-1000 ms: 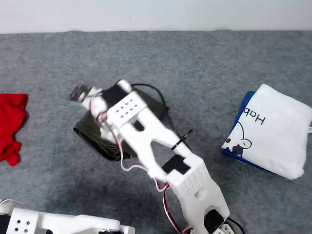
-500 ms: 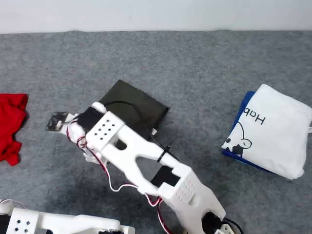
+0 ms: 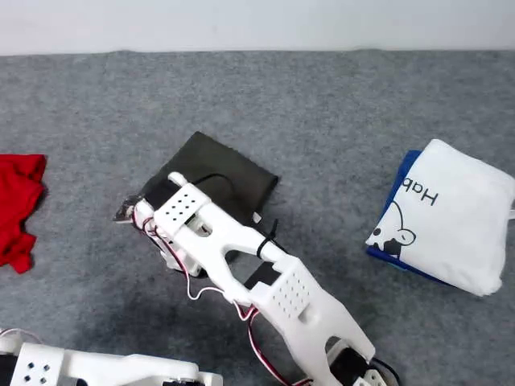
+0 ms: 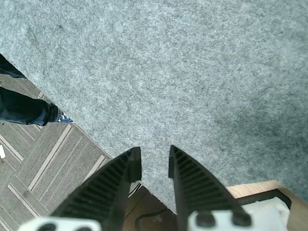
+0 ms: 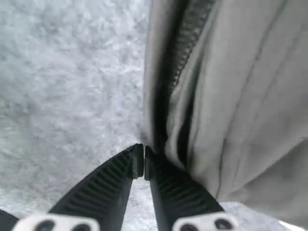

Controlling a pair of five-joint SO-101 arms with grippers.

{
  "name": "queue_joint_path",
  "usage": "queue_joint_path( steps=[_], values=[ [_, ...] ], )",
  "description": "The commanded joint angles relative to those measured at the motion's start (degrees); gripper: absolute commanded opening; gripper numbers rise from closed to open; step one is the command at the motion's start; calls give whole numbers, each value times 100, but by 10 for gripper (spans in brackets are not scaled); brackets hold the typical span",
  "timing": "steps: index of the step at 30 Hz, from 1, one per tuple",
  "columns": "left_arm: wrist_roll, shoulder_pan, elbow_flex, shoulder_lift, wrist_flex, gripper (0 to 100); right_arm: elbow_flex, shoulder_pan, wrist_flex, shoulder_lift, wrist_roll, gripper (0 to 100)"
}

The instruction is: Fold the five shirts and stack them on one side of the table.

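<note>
Checking in from the remote station: the dark olive folded shirt (image 3: 229, 173) sits about mid-counter on the grey felt counter (image 3: 322, 104), a bit toward the left edge. My right arm (image 3: 241, 249) stretches out from the near edge and lies across that shirt's near-left side. In the wrist cam the right jaws are closed tip to tip, pressed up against the shirt's folded edge, and I can't see any cloth pinched between them. The left arm (image 3: 80, 370) is parked at the near-left corner. The left jaws are cracked open a little with nothing in them. A crumpled red shirt (image 3: 18, 205) lies at the left edge. At the right edge, a folded white shirt with black print (image 3: 451, 221) rests on a folded blue shirt (image 3: 405, 173).
</note>
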Motion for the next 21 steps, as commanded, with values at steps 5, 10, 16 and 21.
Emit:
queue_joint_path(
  steps=[5,10,16,21],
  values=[
    [-44,9,-215,-9,53,103,-35,4,207,-1578,0,9],
    [-44,9,-215,-9,53,103,-18,48,-40,-1490,0,9],
    [-44,9,-215,-9,53,103,-35,-13,-180,-470,-44,9],
    [-44,9,-215,-9,53,103,-35,-154,224,4,-53,9]
  ],
)
